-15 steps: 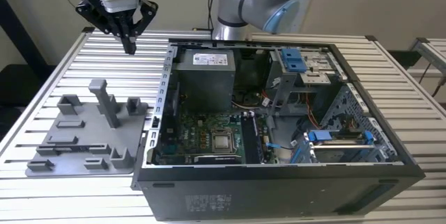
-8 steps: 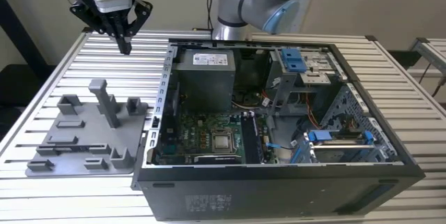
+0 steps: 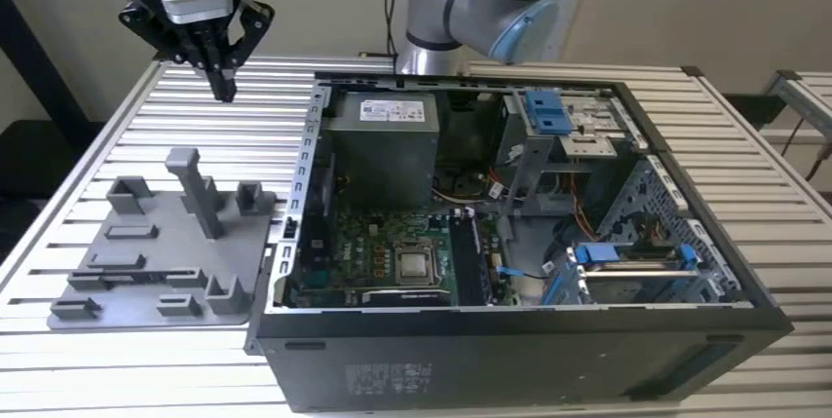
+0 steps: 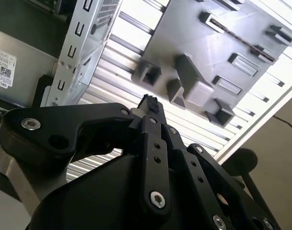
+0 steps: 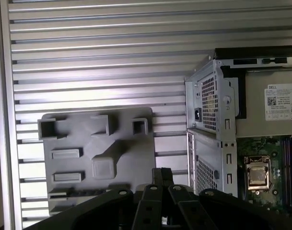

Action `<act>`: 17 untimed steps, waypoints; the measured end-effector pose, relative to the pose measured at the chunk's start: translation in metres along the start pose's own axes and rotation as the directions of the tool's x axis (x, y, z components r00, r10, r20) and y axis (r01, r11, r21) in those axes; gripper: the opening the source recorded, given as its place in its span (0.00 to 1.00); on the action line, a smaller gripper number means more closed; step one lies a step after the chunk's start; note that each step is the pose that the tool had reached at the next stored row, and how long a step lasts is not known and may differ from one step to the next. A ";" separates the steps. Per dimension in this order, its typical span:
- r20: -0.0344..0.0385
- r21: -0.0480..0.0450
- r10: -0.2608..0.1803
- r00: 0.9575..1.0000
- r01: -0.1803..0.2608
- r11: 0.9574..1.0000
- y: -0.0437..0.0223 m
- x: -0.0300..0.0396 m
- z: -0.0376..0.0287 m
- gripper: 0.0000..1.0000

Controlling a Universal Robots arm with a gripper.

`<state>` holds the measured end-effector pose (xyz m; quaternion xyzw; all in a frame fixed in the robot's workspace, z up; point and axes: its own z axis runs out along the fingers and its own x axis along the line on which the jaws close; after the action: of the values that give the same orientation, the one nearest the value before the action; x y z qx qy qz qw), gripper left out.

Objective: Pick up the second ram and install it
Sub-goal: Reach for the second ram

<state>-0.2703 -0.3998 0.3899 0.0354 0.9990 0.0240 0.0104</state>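
Jaws pinched shut on nothing, the gripper point(image 3: 225, 94) hangs above the table point(image 3: 260, 145) beyond the grey holder tray point(image 3: 170, 243), where what appears to be the second ram point(image 3: 146, 272) stands edgewise in a near-end slot, lengthwise across the exterior view.

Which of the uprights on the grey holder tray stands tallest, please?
The narrow post near the middle of the tray; the blocks around it are far lower.
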 end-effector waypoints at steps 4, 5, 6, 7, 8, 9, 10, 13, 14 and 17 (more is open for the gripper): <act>0.000 0.000 0.000 1.000 0.000 1.000 -0.0003 0.0042 0.0001 0.11; 0.000 0.000 0.000 1.000 0.000 1.000 -0.0004 0.0052 0.0001 0.11; 0.000 0.000 0.000 1.000 0.000 1.000 -0.0005 0.0063 0.0001 0.11; 0.000 0.000 0.000 1.000 0.000 1.000 -0.0006 0.0071 0.0001 0.11; 0.000 0.000 0.000 1.000 0.000 1.000 -0.0006 0.0080 0.0002 0.11; 0.000 0.000 0.000 1.000 0.000 1.000 -0.0007 0.0088 0.0001 0.11; 0.000 0.000 0.000 1.000 0.000 1.000 -0.0007 0.0092 0.0002 0.11; 0.000 0.000 0.000 1.000 0.000 1.000 -0.0010 0.0123 0.0001 0.11; 0.000 0.000 0.000 1.000 0.000 1.000 -0.0011 0.0139 0.0002 0.11; 0.000 0.000 0.000 1.000 0.000 1.000 -0.0018 0.0208 0.0004 0.11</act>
<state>-0.2912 -0.4000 0.3890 0.0354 0.9990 0.0240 0.0102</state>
